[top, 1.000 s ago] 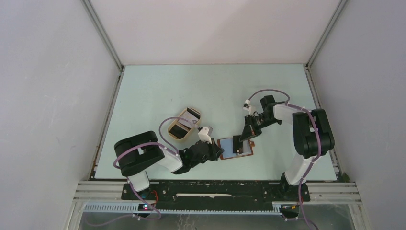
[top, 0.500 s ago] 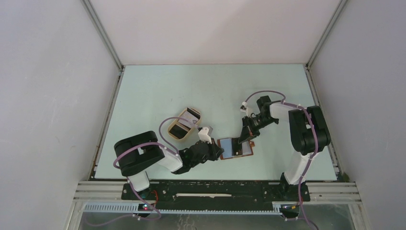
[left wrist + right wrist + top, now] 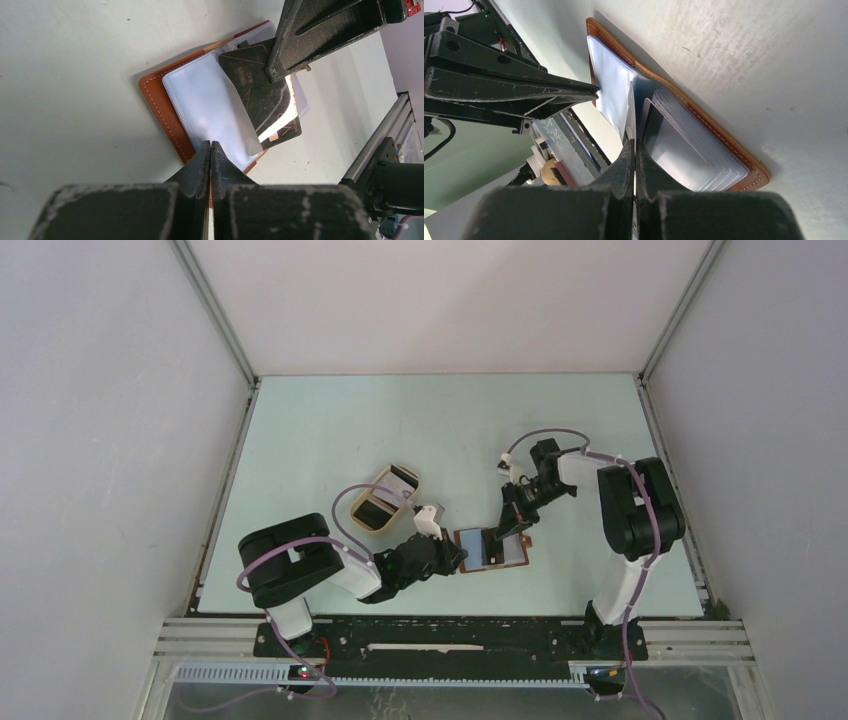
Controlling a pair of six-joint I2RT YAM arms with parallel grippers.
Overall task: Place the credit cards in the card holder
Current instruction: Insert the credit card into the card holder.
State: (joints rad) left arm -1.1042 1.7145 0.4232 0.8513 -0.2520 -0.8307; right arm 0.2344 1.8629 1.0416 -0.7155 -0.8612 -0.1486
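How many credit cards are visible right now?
3. A black card sits partway in the card holder; a pale card and a dark card lie in the tan tray. Others may be hidden beneath.

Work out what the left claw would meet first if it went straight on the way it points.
Probably the card holder, its clear sleeve lying right at the shut left claw; depth is unclear.

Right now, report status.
Left hand shut at sleeve edge of card holder. Right hand shut, tip on dark card, half in sleeve. Nothing blocking.
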